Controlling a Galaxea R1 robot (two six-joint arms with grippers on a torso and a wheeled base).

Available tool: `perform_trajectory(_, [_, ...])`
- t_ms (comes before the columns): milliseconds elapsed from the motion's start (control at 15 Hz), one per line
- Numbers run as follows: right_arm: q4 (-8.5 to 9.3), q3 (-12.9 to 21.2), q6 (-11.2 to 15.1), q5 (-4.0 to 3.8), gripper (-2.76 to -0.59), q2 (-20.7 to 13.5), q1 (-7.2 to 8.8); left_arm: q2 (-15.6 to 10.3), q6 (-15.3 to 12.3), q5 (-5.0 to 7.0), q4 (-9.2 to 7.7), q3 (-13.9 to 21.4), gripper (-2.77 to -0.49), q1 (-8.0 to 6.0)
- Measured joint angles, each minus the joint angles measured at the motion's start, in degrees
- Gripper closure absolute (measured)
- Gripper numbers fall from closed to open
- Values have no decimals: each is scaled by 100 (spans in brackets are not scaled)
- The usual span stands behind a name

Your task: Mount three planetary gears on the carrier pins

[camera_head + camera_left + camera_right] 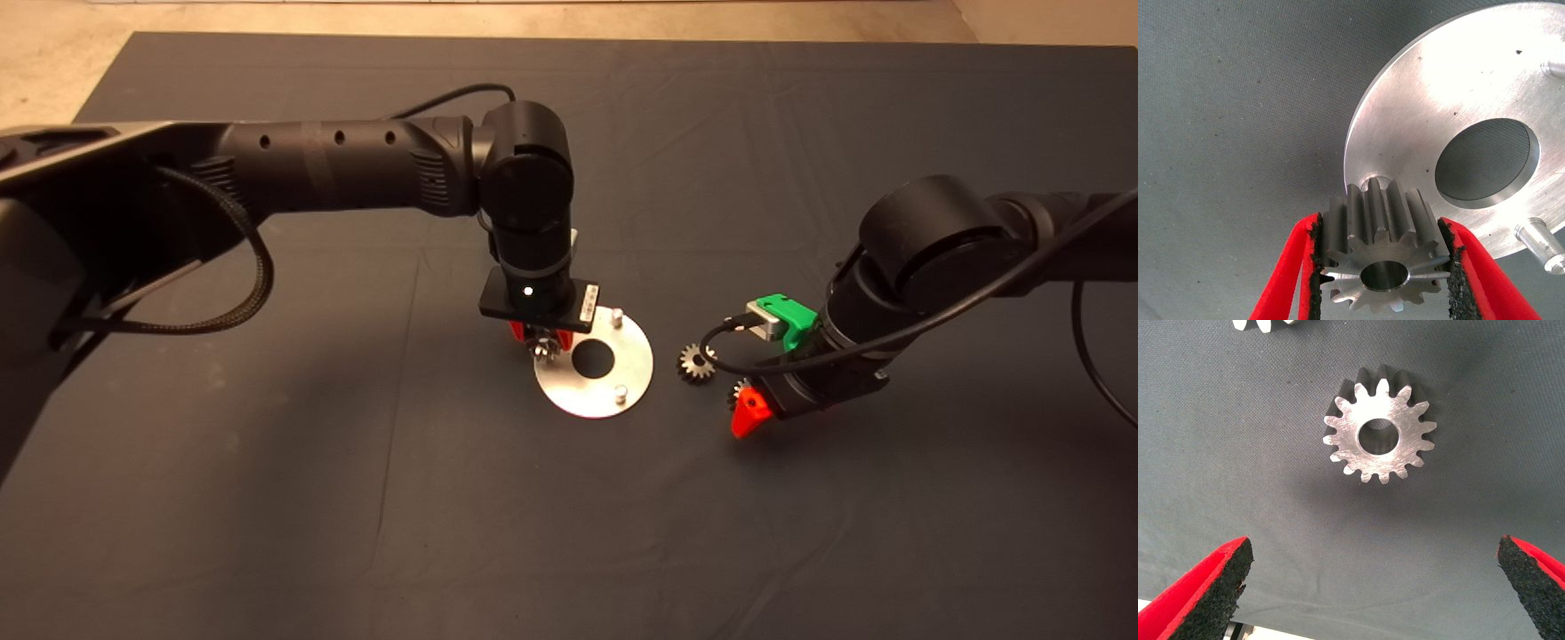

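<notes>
From above, the left gripper point(542, 342) hangs over the near-left edge of the flat round silver metal disc point(613, 400) on the dark-matted worktop point(356, 498), a small toothed steel gear point(543, 350) between its red fingers. Two short silver carrier pins point(614, 315) stand bare; the third is hidden beneath that gripper. The right gripper point(742, 413) hovers beside the disc, near a second grey gear point(696, 363) lying flat on the mat.

In the left wrist view, the jaws are closed on the held gear's flanks, its bore just short of the third pin point(1373, 183).

In the right wrist view, the jaws are spread wide and empty above a third loose gear point(1379, 434), with another gear's teeth at the frame's edge.

My judgement: the first gear is being placed. Next, the bore needs centring over the pin, then a straight descent before release.
</notes>
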Motion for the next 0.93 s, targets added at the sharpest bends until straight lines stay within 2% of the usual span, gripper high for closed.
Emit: perform_trajectory(933, [0,0,0,0,-273,0,0,0,17,1,21,2,-94,41])
